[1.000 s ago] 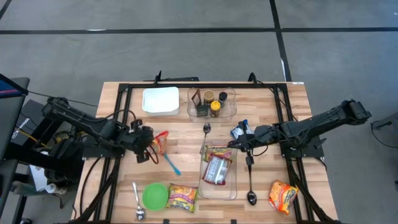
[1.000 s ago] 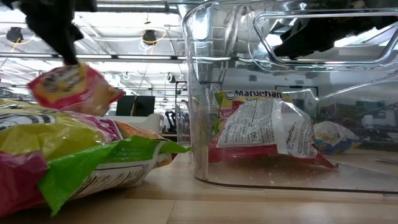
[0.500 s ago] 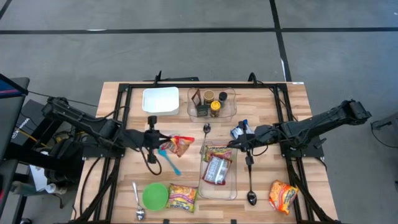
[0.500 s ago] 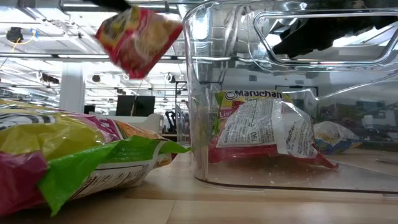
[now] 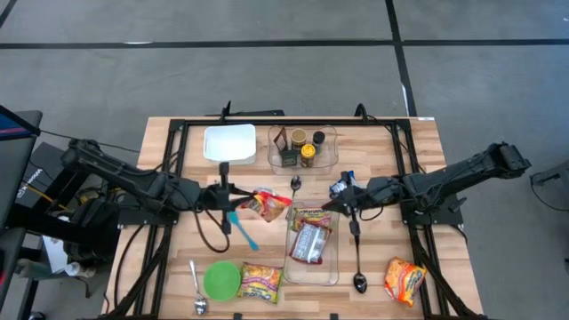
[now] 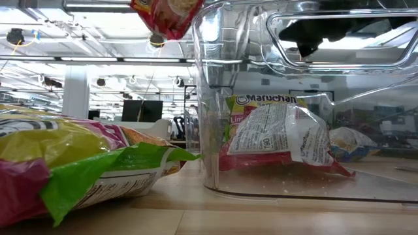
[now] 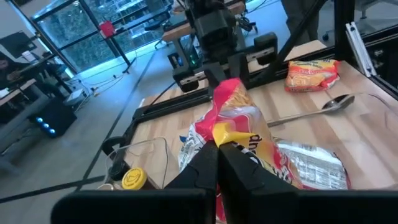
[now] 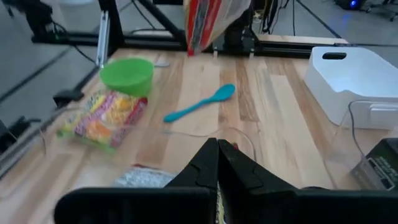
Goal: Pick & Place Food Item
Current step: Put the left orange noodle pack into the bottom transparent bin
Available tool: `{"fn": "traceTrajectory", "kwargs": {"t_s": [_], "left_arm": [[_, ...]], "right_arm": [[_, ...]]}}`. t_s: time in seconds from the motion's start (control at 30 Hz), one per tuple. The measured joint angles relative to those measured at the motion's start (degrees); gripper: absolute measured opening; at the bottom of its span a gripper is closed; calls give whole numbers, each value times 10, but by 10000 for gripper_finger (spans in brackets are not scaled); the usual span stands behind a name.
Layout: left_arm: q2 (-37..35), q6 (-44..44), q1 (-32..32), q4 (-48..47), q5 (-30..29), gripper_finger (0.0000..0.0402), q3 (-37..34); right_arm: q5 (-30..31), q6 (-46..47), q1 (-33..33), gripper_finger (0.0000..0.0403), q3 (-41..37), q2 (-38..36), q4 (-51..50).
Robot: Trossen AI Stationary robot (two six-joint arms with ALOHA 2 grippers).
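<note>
Item: noodle packet (image 5: 269,204), hanging clear of table for carrying to bin | Location: 10 o'clock of clear bin (image 5: 331,272) | Left gripper (image 5: 242,200): clenched on packet's edge | Right gripper (image 5: 332,207): clenched empty, waiting at bin's 1 o'clock

Four cameras covered one table (image 5: 178,133).

The high view looked straight down on it from well above. The low view sat at tabletop level, close against the clear bin (image 6: 294,98), facing the room. Each wrist view looked forward past its own fingers, toward the other arm. All four caught the red packet (image 5: 267,204).
</note>
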Motion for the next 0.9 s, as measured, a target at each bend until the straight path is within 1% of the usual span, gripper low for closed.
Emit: {"fn": "traceTrajectory", "kwargs": {"t_s": [0.13, 0.2, 0.27, 0.43, 0.73, 0.9], "left_arm": [[37, 3, 19, 17, 0, 0, 0], [53, 19, 26, 30, 0, 0, 0], [70, 29, 31, 64, 2, 0, 0], [105, 41, 44, 126, 38, 0, 0], [151, 41, 45, 194, 46, 0, 0], [164, 41, 45, 216, 46, 0, 0]], "right_arm": [[0, 38, 0, 0, 0, 0, 16], [0, 52, 0, 0, 0, 0, 35], [0, 72, 0, 0, 0, 0, 50], [0, 128, 0, 0, 0, 0, 78], [0, 132, 0, 0, 0, 0, 99], [0, 178, 2, 0, 0, 0, 107]]}}
